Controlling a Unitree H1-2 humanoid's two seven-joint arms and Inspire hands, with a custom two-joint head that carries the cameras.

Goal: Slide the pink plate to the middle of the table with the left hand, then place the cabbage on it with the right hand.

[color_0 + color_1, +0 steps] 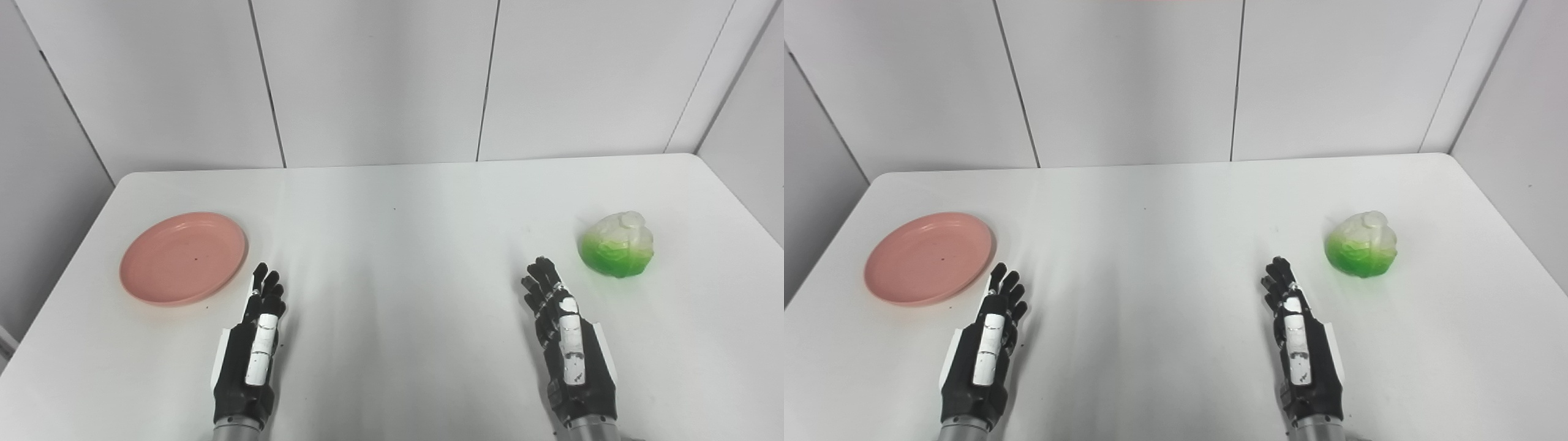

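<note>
A round pink plate (184, 257) lies empty on the left side of the white table (398, 245). A green and white cabbage (618, 245) sits on the right side. My left hand (254, 343) rests open above the table just right of the plate's near edge, fingers pointing away, not touching the plate. My right hand (563, 337) is open too, fingers stretched forward, a short way left of and nearer than the cabbage, apart from it. Both hands hold nothing.
Grey wall panels (380, 79) stand behind the table's far edge. The table's left edge runs close to the plate and its right edge lies beyond the cabbage.
</note>
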